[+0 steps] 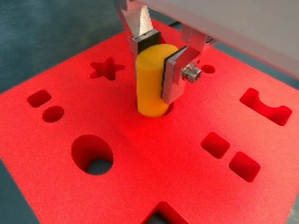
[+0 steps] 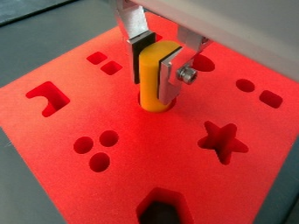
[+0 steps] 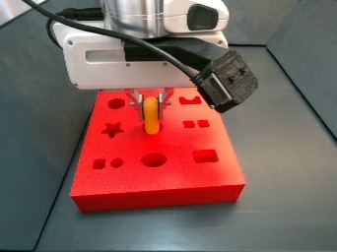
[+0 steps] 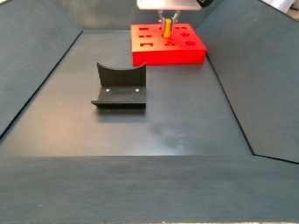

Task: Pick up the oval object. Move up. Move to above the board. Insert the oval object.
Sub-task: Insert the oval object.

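The gripper (image 1: 160,59), clamped on the oval object (image 1: 153,80) whose lower end sits in its hole in the board (image 1: 140,149), should press straight down, keeping the peg upright, before the fingers (image 1: 176,68) let go.

Oval object's (image 1: 153,83) lower end inside board (image 1: 140,166)

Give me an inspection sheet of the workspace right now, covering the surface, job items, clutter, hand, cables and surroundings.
Surface: dark floor, bare apart from the items below.
Job's things: oval object upright, lower end in a hole of the board, most of it above the surface.
Clutter: nothing seen; only the fixture, apart from the board.
Hand: hand above the board's middle, fingers closed on the oval object.
Cables: black cable looping over the wrist.
Surroundings: dark sloped walls.
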